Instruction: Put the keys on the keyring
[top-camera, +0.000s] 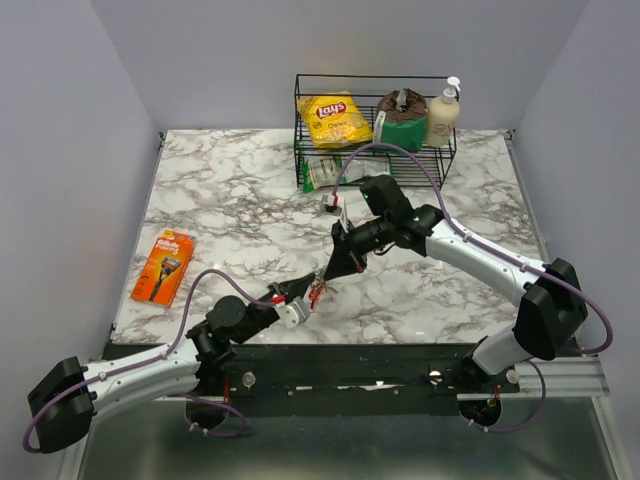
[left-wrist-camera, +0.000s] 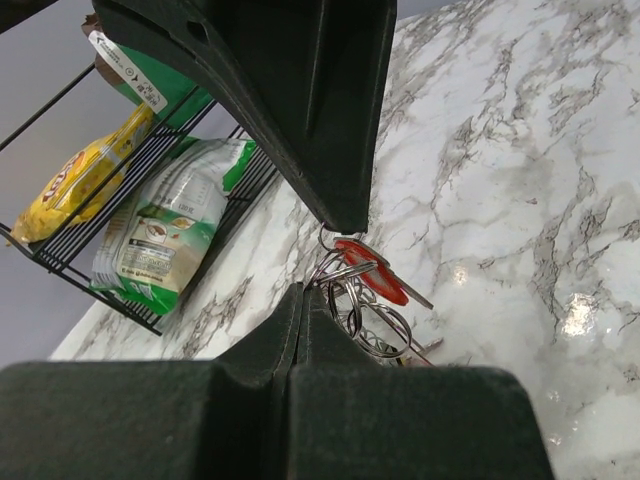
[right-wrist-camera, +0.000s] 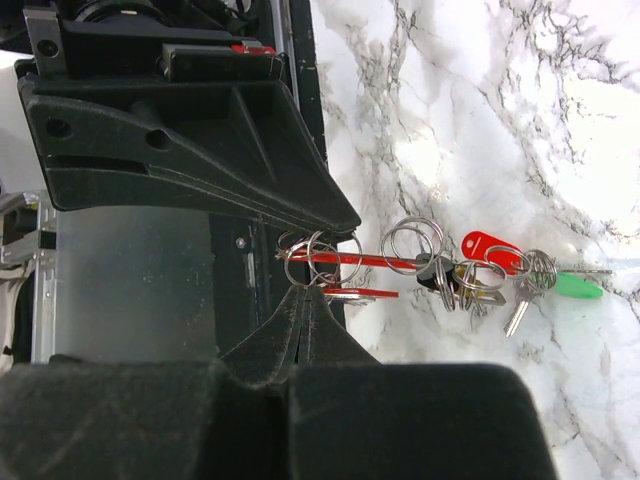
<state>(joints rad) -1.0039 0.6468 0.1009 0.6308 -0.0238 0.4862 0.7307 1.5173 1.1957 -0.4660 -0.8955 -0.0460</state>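
The key bunch (top-camera: 318, 292) hangs between my two grippers above the marble near the front edge. My left gripper (left-wrist-camera: 303, 292) is shut on a thin metal keyring (left-wrist-camera: 329, 279), with more rings (left-wrist-camera: 378, 330) and a red tag (left-wrist-camera: 375, 272) beside it. My right gripper (right-wrist-camera: 307, 290) is shut on another ring (right-wrist-camera: 316, 282) of the same bunch, tip to tip with the left gripper (right-wrist-camera: 335, 220). A thin red loop (right-wrist-camera: 375, 261) runs to more rings, a red tag (right-wrist-camera: 490, 247), a green tag (right-wrist-camera: 580, 287) and a small metal key (right-wrist-camera: 518, 312).
An orange razor pack (top-camera: 163, 266) lies at the left. A black wire basket (top-camera: 375, 130) at the back holds a yellow chips bag, snack packs and a bottle.
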